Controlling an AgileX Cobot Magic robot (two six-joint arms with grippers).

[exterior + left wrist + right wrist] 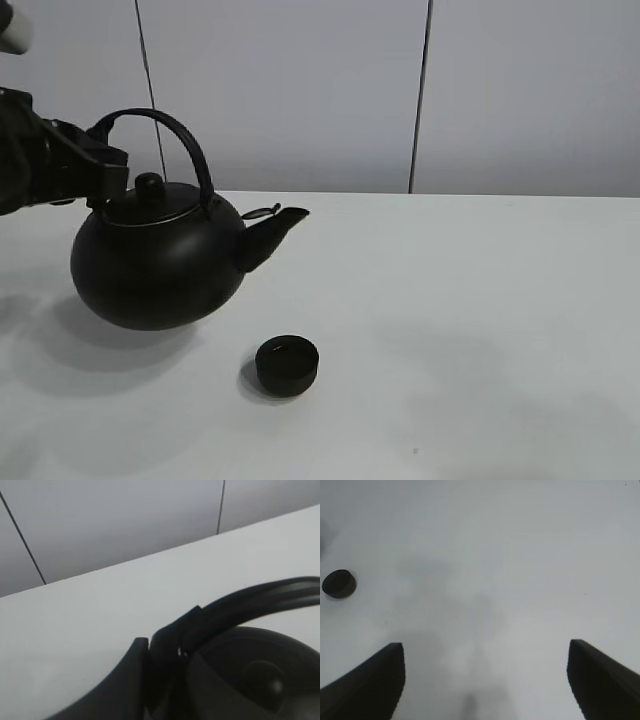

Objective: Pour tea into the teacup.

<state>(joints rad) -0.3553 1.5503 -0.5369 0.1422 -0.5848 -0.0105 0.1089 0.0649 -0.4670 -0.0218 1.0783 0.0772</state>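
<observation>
A big round black kettle [158, 262] hangs above the white table [480, 330] at the left, held level with its short spout [275, 232] pointing right. My left gripper [108, 165] is shut on the left end of the kettle's arched handle [180, 135]; in the left wrist view the handle [250, 602] runs out from between the fingers [135, 665] over the lid. The small black teacup [287, 364] stands on the table below and slightly right of the spout, also seen far off in the right wrist view as the teacup [339, 583]. My right gripper [485, 680] is open over bare table.
A pale panelled wall [300, 90] rises behind the table's far edge. The kettle's shadow lies on the table to the left of the teacup.
</observation>
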